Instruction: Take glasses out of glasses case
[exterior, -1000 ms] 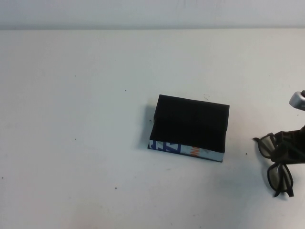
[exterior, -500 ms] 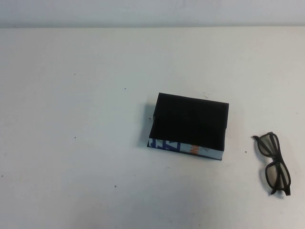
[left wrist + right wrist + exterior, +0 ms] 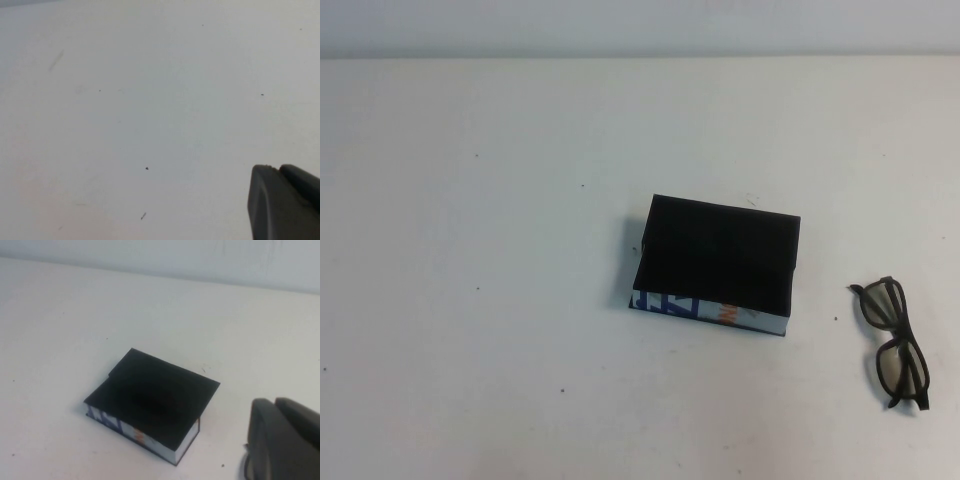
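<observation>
The glasses (image 3: pixel 883 305), dark-framed with greyish lenses, lie flat on the white table (image 3: pixel 500 300) to the right of the glasses case (image 3: pixel 718 262). The case is a shallow black box in the middle of the table; its near side wall is white with blue and orange print. It also shows in the right wrist view (image 3: pixel 152 400). Neither gripper shows in the high view. My left gripper (image 3: pixel 277 168) hangs shut and empty over bare table. My right gripper (image 3: pixel 274 401) is shut and empty, off to one side of the case.
The table's far edge meets a pale wall (image 3: pixel 640 25). A few small dark specks (image 3: pixel 583 186) dot the tabletop.
One second ago my right gripper was over the glasses at the right edge of the high view. It has let go and pulled out of that view; the glasses lie on the table.
</observation>
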Robot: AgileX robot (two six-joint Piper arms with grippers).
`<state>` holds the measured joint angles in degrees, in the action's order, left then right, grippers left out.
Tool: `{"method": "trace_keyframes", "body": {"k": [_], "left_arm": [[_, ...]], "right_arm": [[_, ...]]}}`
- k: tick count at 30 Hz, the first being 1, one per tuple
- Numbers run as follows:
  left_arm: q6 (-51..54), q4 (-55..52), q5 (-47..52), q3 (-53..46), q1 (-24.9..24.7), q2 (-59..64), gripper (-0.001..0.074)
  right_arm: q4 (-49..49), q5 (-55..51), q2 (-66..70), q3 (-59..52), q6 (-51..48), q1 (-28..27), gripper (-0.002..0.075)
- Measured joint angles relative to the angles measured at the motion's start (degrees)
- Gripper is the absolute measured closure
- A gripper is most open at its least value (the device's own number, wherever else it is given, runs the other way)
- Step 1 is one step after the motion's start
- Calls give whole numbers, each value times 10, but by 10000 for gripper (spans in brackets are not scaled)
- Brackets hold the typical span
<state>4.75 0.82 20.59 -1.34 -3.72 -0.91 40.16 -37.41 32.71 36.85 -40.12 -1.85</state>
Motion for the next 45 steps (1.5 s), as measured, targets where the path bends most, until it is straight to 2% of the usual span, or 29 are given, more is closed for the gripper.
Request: {"method": "trace_keyframes", "body": {"k": [5,10,15,25,30,32,35,39,42,45], "left_arm": [[0,0,0,0,0,0,739],[0,0,0,0,0,0,740],[0,0,0,0,0,0,740],[0,0,0,0,0,0,739],[0,0,0,0,0,0,739],[0,0,0,0,0,0,739],[0,0,0,0,0,0,739],[0,0,0,0,0,0,739],[0,0,0,0,0,0,739],[0,0,0,0,0,0,739]], "right_arm": [[26,-8,-27,-38,-8,0,742],[-16,-32,-29,-54,13,0,742],[-16,83,-58,-102,7,0,742],[-31,149,-235,-222,-8,4,743],[-47,224,-293,-279,-25,5,743],[-98,230,-301,-295,39,5,743],[-227,214,-304,-308,207,13,743],[-355,214,-305,-326,383,60,743],[-396,245,-305,-355,445,96,743],[-395,258,-309,-380,460,110,743]]}}
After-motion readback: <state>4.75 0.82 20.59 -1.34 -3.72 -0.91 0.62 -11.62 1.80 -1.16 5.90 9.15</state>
